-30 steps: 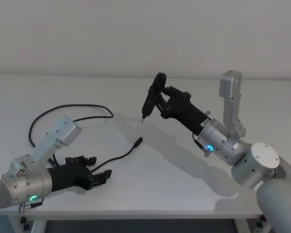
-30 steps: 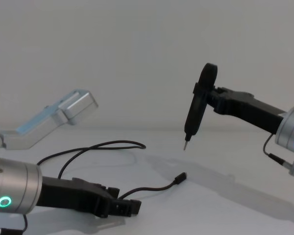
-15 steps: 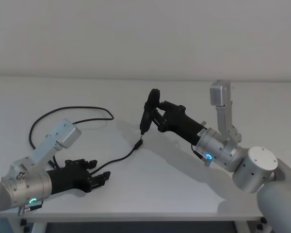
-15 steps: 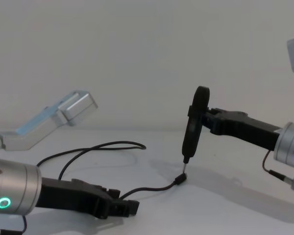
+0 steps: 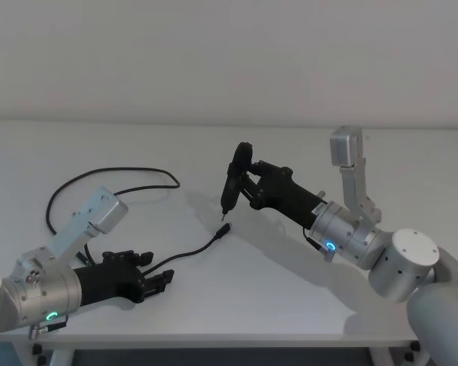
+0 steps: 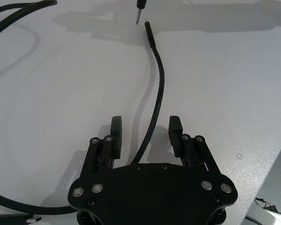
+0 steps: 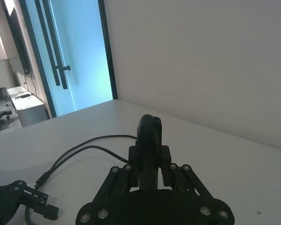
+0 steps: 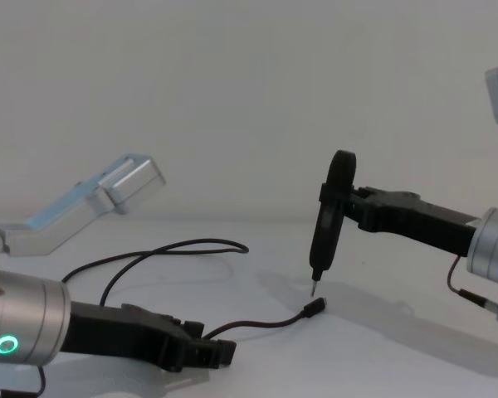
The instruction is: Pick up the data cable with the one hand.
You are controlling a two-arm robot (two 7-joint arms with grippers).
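Where the white bench (image 5: pixel 259 301) meets the lower left of the head view, the left claw (image 5: pixel 166 277) lies low over the surface, its two fingers spread apart and gripping nothing. In the left wrist view the data cable (image 6: pixel 162 82) runs up through the gap between those fingers (image 6: pixel 116 126), touching neither that can be seen, then bends toward the top of the frame. It ends in a small dark plug (image 6: pixel 150 33) lying flat on the bench. In the chest view that plug (image 8: pixel 316 308) sits just below centre, with the cord trailing to the lower left toward the left claw (image 8: pixel 224 352).

Just beside the plug hangs the thin metal tip of a black tool (image 5: pixel 232 181), a slim pen-like body with a rounded top, nearly upright. The left wrist view shows a small gap between tip and plug; whether the tip touches the bench cannot be told. The right claw (image 5: pixel 249 179) reaches in from the right of the head view, fingers clamped on the tool's upper part.

Farther back, at centre left, the cable sweeps in a loose open loop across the bench, well apart from the tool. A plain pale wall (image 5: pixel 229 53) rises behind.
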